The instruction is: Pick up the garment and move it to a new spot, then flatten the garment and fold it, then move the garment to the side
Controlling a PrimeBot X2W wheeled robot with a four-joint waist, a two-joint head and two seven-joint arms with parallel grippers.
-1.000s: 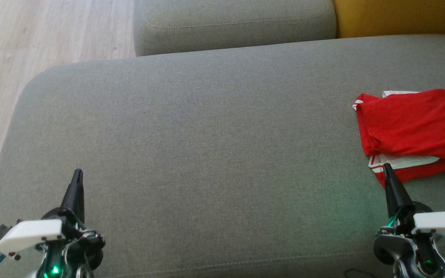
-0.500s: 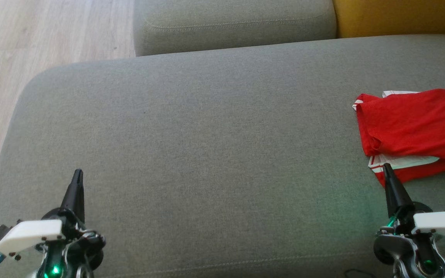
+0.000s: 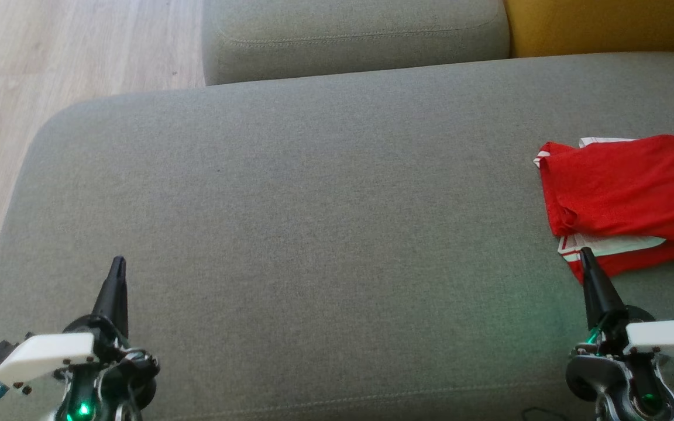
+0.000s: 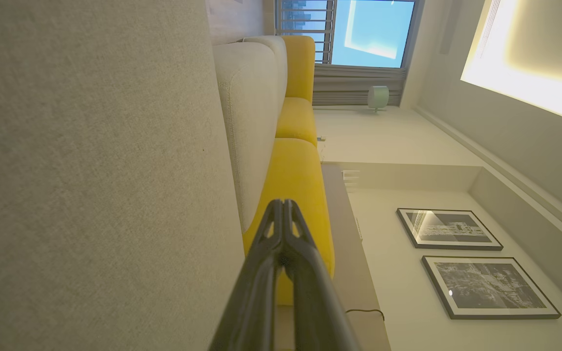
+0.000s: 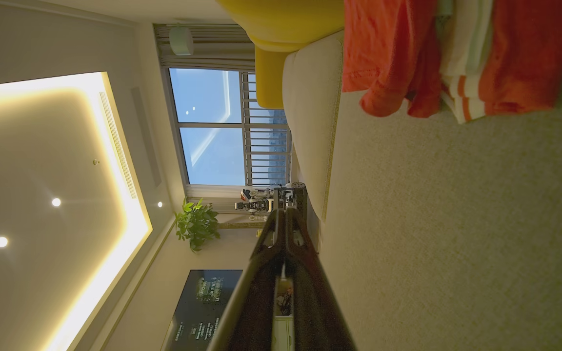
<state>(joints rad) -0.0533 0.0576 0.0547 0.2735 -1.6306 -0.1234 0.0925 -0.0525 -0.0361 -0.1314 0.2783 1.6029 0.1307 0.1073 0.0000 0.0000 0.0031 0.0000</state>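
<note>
Nothing has changed over the last second. Both arms are parked as they were, and the garment (image 3: 629, 193) has not shifted on the grey sofa seat (image 3: 313, 204).

The left hand (image 3: 117, 261) sits low at the near left of the seat. Its two dark fingers are pressed together to a point and hold nothing. The right hand (image 3: 584, 252) is just as tightly closed and empty at the near right.

The garment is red with white striped trim. It lies in a compact, layered bundle at the far right of the seat, and its right part is cut off by the edge of the head view. From the head camera the right hand's tip overlaps the bundle's near corner. Whether it touches the cloth is hard to say from there. The right wrist view shows bare seat fabric between the fingers and the garment (image 5: 388, 53), which suggests a gap.

With the cloth folded and off to the side (and both arms idle), the task looks essentially finished. The stillness reads as a resting pose rather than a pause before another grasp.
</note>
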